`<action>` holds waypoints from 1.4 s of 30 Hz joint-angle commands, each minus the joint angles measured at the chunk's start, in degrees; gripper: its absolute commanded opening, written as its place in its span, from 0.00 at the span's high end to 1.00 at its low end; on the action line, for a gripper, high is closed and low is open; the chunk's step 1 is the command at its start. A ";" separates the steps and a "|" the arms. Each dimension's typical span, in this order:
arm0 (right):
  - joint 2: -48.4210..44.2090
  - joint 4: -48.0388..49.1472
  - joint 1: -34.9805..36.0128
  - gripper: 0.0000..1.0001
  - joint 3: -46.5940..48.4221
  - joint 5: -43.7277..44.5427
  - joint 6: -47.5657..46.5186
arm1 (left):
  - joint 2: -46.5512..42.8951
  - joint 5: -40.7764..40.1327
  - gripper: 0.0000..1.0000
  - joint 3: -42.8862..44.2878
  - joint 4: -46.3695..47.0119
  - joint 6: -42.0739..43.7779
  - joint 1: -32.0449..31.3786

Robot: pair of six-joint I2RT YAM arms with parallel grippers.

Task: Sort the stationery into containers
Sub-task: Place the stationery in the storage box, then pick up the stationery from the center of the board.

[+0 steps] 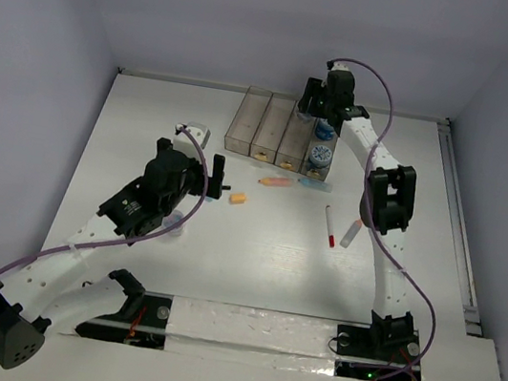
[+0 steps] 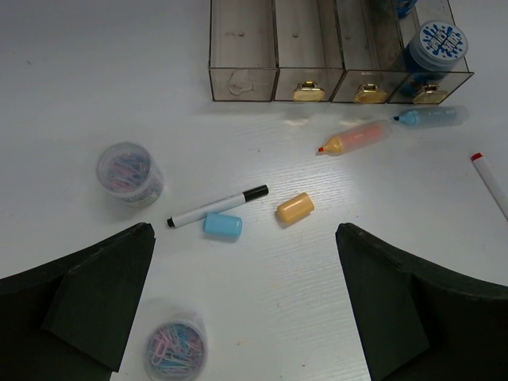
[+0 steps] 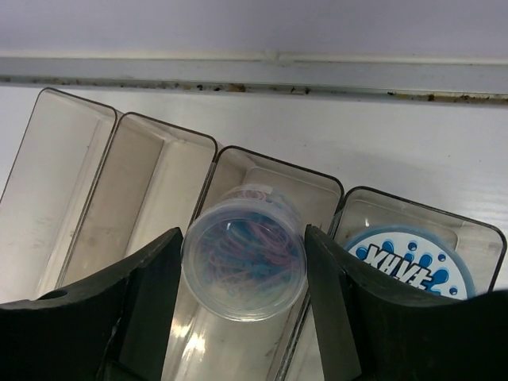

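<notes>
The right gripper (image 3: 242, 250) is letting go of a clear round jar (image 3: 244, 266) of pastel paper clips, its matte black fingers (image 3: 151, 294) opening beside the smooth plastic sides. The jar is in the mouth of the third compartment of the row of bins (image 3: 71, 182), four narrow translucent grey-brown boxes with rounded corners. I cannot tell whether it touches the floor. The end compartment beside it holds a blue-patterned jar (image 3: 409, 266).

The left gripper (image 2: 244, 234) hangs wide open, holding nothing, in front of the row's yellow-labelled ends. Just before those ends lie an orange marker (image 2: 355, 138) and a blue marker (image 2: 429, 117). Farther from the row lie a thin black-and-white pen (image 2: 218, 205), a stubby blue cap (image 2: 222, 225), a stubby orange cap (image 2: 295, 209) and a second clip jar (image 2: 129, 171).
</notes>
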 commanded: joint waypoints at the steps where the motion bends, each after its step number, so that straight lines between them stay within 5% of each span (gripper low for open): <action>1: -0.31 2.91 0.55 0.33 2.48 0.44 -0.74 | -0.38 0.04 0.01 -0.14 2.00 -0.03 0.31; 4: 0.56 2.83 0.55 0.02 3.62 0.09 -0.66 | -0.38 -0.05 0.01 -0.14 2.00 -0.03 0.31; 15: -3.28 6.59 0.55 0.00 5.66 -3.33 2.59 | 0.76 -1.45 0.01 -0.06 2.09 -0.47 2.15; 30: -61.70 22.86 0.55 0.00 -60.83 -10.72 9.80 | 17.88 0.74 0.01 5.13 -2.83 -3.64 15.08; 42: -84.42 20.75 0.55 0.00 -84.52 -14.85 9.80 | 33.96 -3.74 0.01 13.13 -3.53 -4.16 17.00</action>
